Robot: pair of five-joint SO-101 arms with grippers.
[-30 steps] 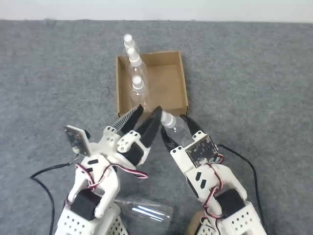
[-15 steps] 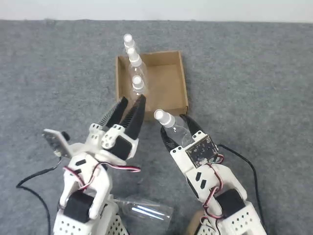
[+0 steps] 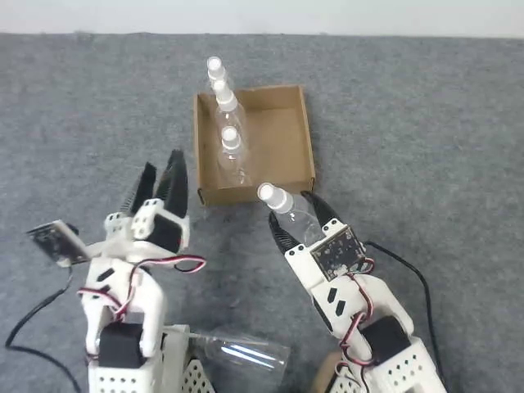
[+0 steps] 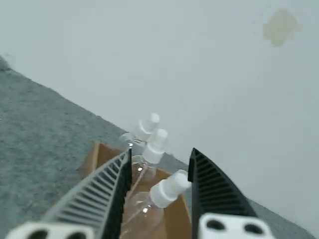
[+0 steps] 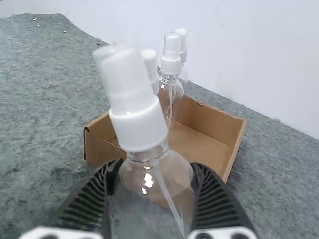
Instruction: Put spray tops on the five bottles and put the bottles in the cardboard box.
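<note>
My right gripper (image 3: 290,208) is shut on a clear bottle (image 3: 296,217) just in front of the cardboard box (image 3: 282,143). In the right wrist view the bottle (image 5: 149,179) stands upright between the fingers (image 5: 89,199), with a white spray top (image 5: 130,99) on it. Three bottles with spray tops (image 3: 231,147) stand in a row along one side of the box. My left gripper (image 3: 161,178) is open and empty, off to the side of the box's near corner. Its wrist view looks past its fingers (image 4: 107,184) at the box (image 4: 97,155) and the bottles (image 4: 158,144).
A clear bottle (image 3: 242,352) lies on its side between the two arm bases, at the near edge. Grey carpet (image 3: 409,123) covers the table all around the box. A cable (image 3: 405,266) runs beside the right arm.
The left arm has swung away from the held bottle's top, out to the side. The right arm and its bottle have stayed put.
</note>
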